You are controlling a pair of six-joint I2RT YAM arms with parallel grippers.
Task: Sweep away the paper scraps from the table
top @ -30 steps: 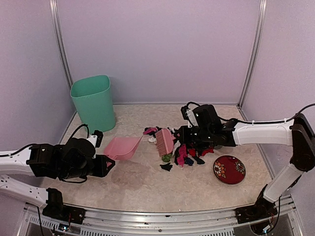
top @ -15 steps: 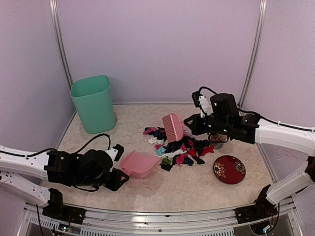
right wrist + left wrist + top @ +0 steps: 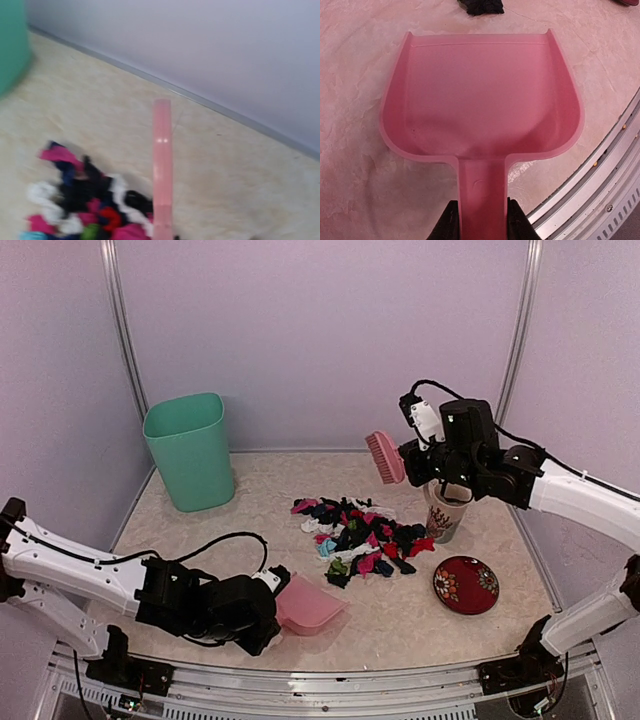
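Table (image 3: 400, 615), paper scraps (image 3: 360, 537) at centre

The tabletop (image 3: 270, 495) is beige with a marbled stone pattern. The paper scraps (image 3: 360, 535) are black, magenta, red, white, green and teal. The dustpan (image 3: 312, 606) and brush (image 3: 384, 457) are pink, the bin (image 3: 190, 450) mint green, the plate (image 3: 466, 585) dark red with flowers.
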